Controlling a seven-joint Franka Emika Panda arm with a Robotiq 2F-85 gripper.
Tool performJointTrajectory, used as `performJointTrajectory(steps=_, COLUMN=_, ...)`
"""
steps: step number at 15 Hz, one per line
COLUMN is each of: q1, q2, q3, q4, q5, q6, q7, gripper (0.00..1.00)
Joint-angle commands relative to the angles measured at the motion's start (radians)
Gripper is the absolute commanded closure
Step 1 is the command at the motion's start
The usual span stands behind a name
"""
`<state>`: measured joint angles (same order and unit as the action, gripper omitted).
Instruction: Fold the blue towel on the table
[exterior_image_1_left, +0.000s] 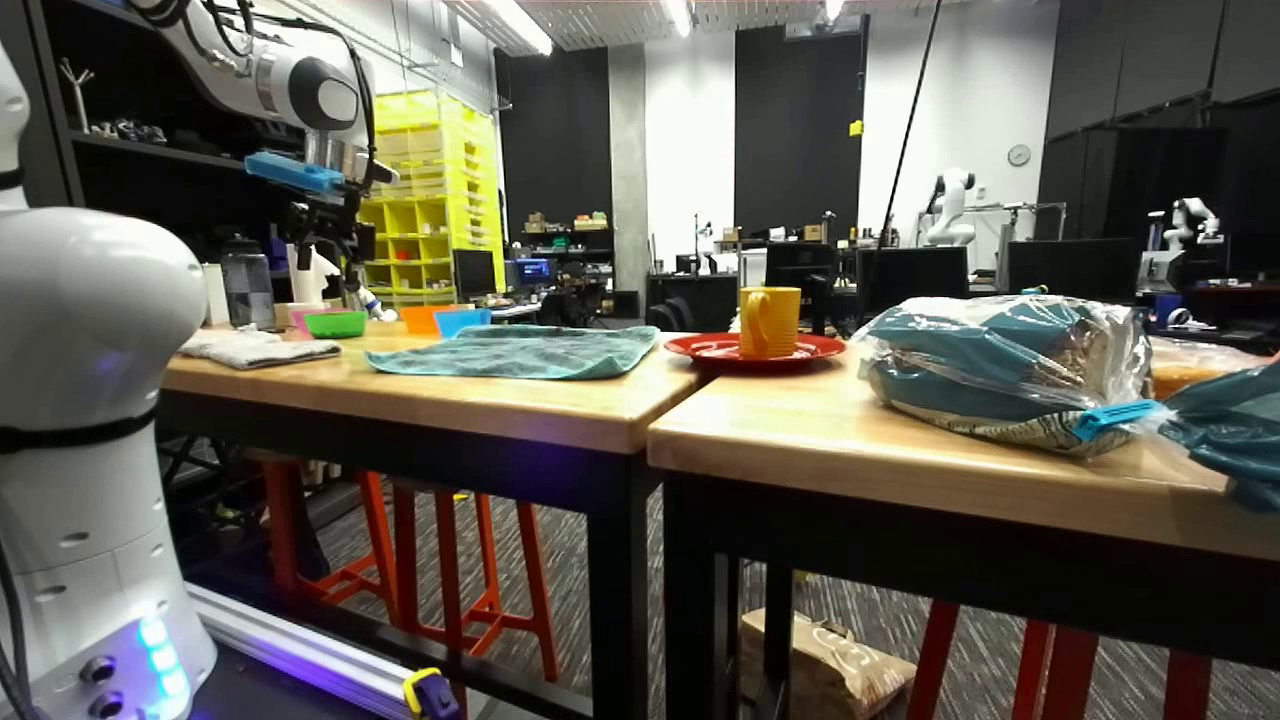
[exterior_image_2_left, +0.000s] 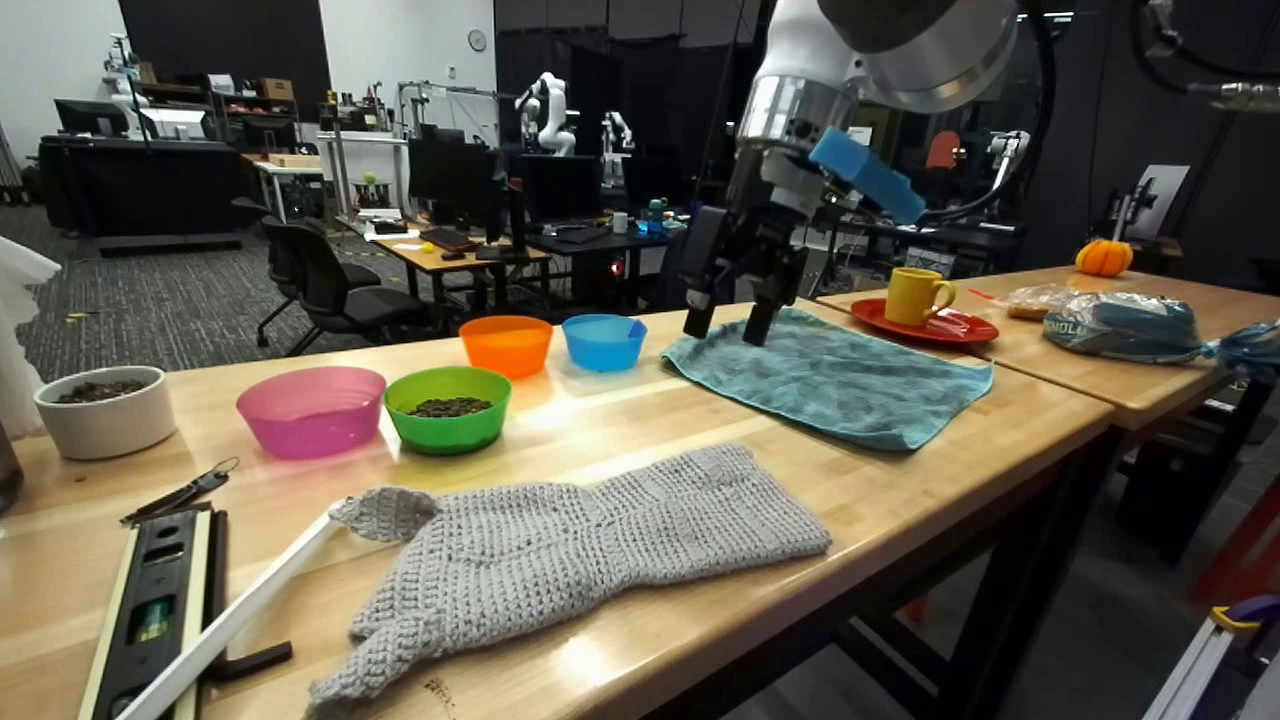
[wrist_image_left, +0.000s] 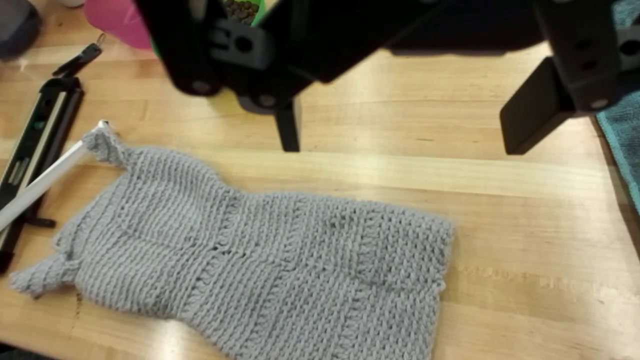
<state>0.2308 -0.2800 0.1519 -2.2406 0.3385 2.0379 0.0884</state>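
Lying spread out on the table (exterior_image_2_left: 620, 430), the blue towel (exterior_image_2_left: 850, 385) sits toward the short edge that meets the second table (exterior_image_1_left: 780, 412), with one corner pointing at the long edge beside the robot base (exterior_image_1_left: 80, 560). The gripper (exterior_image_2_left: 729, 322) hangs above the table with its fingers (wrist_image_left: 530, 112) parted and nothing between them. The towel looks soft, thin and limp, so it should weigh little, survive a firm pinch, and cling rather than slip. With so little stiffness it will probably sag from a single hold and drag in ripples. The best place to take it is likely the hem at that corner near the long edge, going right down to the table, since a shallow bite may only skim the fabric.
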Motion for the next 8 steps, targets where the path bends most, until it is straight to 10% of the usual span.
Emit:
performJointTrajectory(steps=1, q1=-0.016, q2=-0.002, q3=0.007, q4=0.0, q5=0.001, q6=0.0, q7=-0.002, gripper=0.0)
performJointTrajectory(steps=8, q1=-0.095, q2=-0.026, q3=-0.044, q4=-0.02, q5=-0.041, q6=-0.013, q7=-0.005, gripper=0.0)
